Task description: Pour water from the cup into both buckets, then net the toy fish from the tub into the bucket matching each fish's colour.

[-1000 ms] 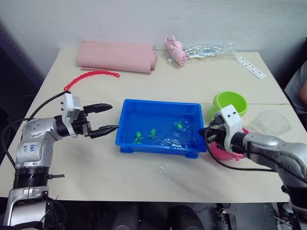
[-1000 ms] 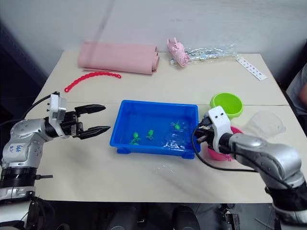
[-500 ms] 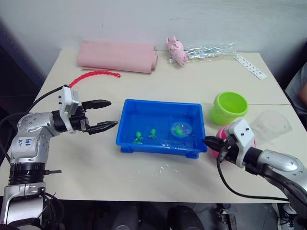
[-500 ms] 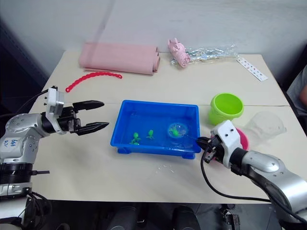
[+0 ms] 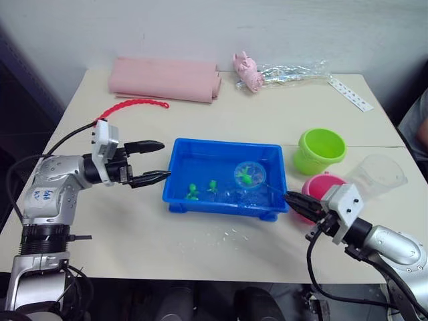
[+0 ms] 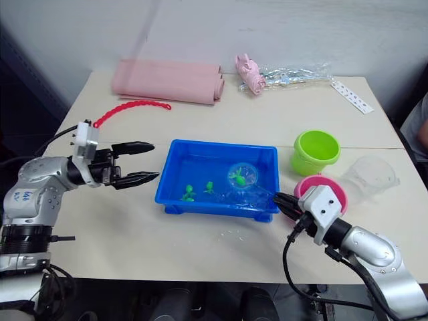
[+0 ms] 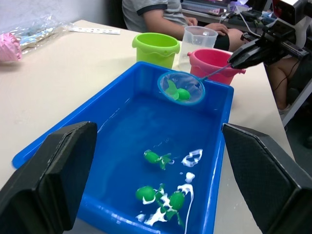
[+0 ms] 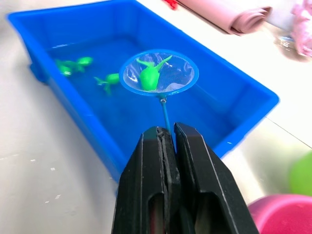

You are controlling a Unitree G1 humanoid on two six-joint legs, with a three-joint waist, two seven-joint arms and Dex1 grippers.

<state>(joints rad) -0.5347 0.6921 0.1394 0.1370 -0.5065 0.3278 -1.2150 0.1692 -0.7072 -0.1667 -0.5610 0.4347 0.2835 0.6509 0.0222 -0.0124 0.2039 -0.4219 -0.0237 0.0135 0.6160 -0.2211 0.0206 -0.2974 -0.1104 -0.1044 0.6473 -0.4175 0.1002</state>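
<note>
The blue tub [image 5: 224, 142] holds water in the middle of the table. My right gripper [image 5: 294, 200] is shut on the thin handle of the net [image 8: 158, 73] at the tub's right end. The blue hoop hangs over the water with one green toy fish [image 8: 148, 75] lying in its mesh. Three more green fish [image 5: 192, 194] [image 5: 214, 185] float in the tub's left half. The lime green bucket [image 5: 321, 150] and the pink bucket [image 5: 319, 187] stand right of the tub. Beside them is the clear cup [image 5: 378, 172]. My left gripper [image 5: 164, 160] is open, just off the tub's left wall.
At the back lie a rolled pink cloth [image 5: 164, 78], a red beaded chain [image 5: 127, 105], a pale pink toy [image 5: 246, 70], a clear wrapper [image 5: 294, 70] and a white strip [image 5: 349, 92]. Water drops [image 5: 221, 234] wet the table in front of the tub. A person [image 5: 418, 127] sits at the right edge.
My right gripper has drawn back toward the near right. The net hoop closed around a green fish and lifted it off the water. My left gripper edged closer to the tub.
</note>
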